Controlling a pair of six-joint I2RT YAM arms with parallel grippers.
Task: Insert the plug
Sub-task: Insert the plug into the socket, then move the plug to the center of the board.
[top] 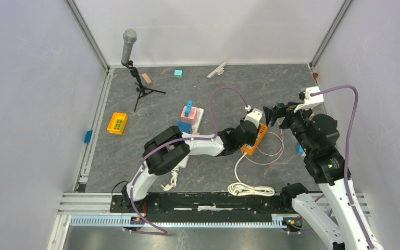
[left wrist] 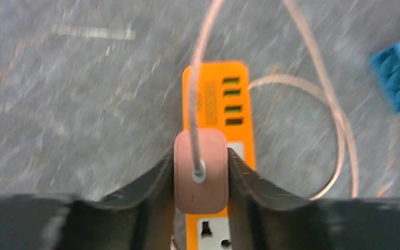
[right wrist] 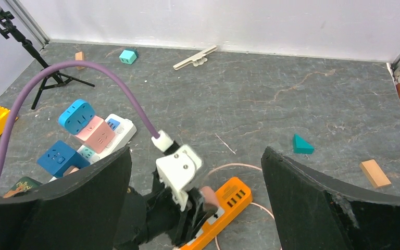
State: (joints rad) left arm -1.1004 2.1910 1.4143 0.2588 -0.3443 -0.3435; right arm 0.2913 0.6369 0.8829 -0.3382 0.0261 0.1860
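The left fingers (left wrist: 151, 190) pinch a pink plug (left wrist: 200, 172) from both sides, and its thin pink cable (left wrist: 338, 130) loops across the desk (left wrist: 73, 104). The plug sits over the middle of an orange power strip (left wrist: 216, 73), between four small ports (left wrist: 231, 101) and a socket (left wrist: 211, 232). I cannot tell whether it is seated. The right fingers (right wrist: 83, 198) are spread wide and empty, near the strip.

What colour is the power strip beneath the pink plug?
Orange; the power strip shows best in the left wrist view.
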